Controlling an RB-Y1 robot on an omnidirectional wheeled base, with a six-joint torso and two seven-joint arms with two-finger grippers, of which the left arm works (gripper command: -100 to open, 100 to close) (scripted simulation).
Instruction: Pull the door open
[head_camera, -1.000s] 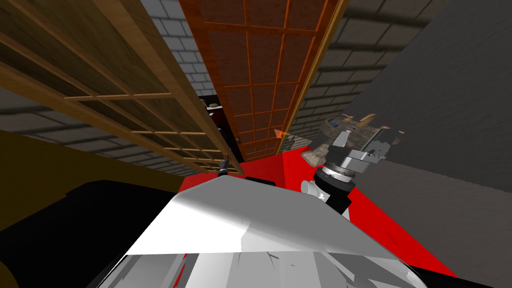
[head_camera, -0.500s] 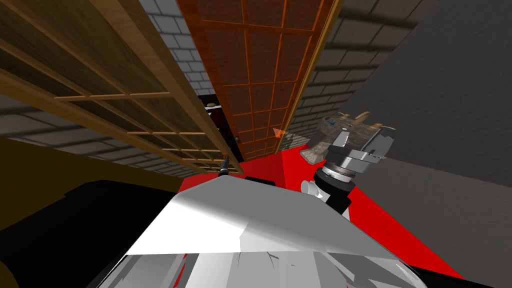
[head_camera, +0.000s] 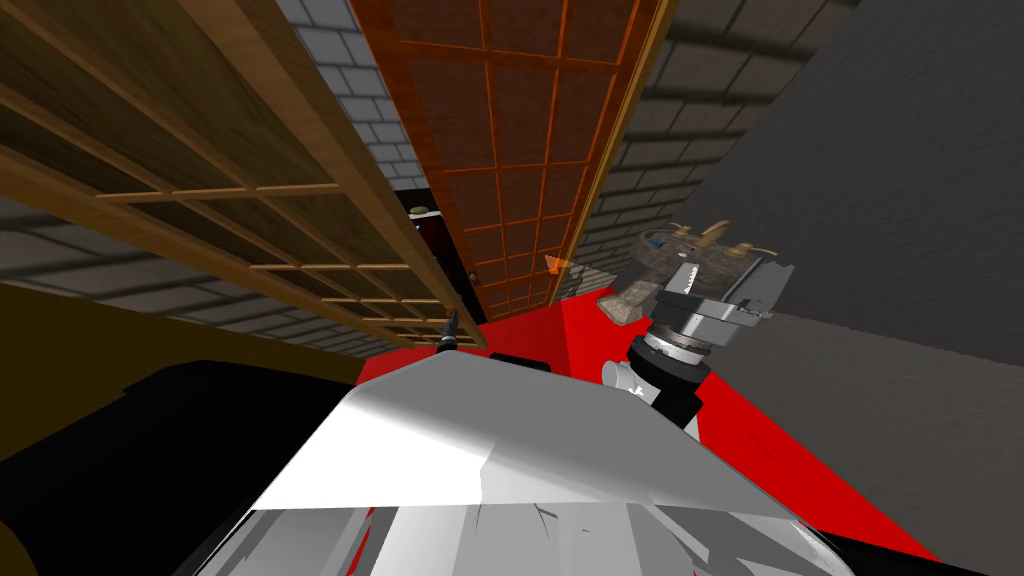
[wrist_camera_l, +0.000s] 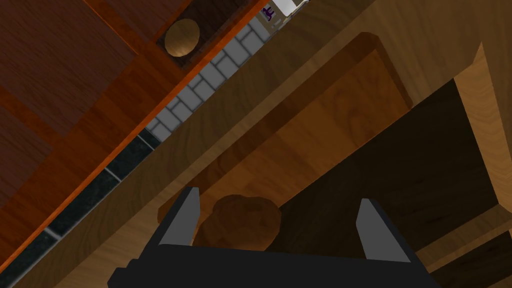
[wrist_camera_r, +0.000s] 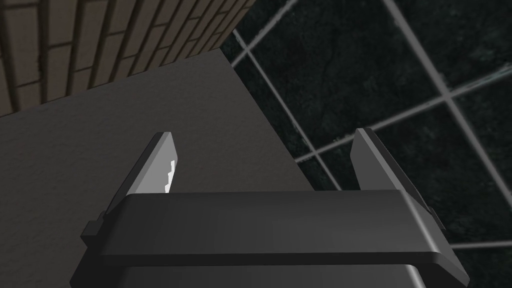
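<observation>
Round brown knob (wrist_camera_l: 240, 220) of the light wooden door (head_camera: 250, 200) sits between the left gripper (wrist_camera_l: 280, 197) fingers, just beside one and well clear of the other. Fingers apart, nothing clamped. That door is near left, the reddish door (head_camera: 520, 150) farther back. Right gripper (head_camera: 722, 285) is raised on the right, fingers also apart.

1. The light brown lattice door (head_camera: 250, 190) is grained wood with a satin finish.
2. Its round dark brown knob (wrist_camera_l: 240, 225) is mottled wood.
3. The reddish-brown lattice door (head_camera: 520, 150) is wood and looks varnished.
4. The grey brick wall (head_camera: 670, 150) is matt and rough.
5. The red floor (head_camera: 585, 335) is smooth.
</observation>
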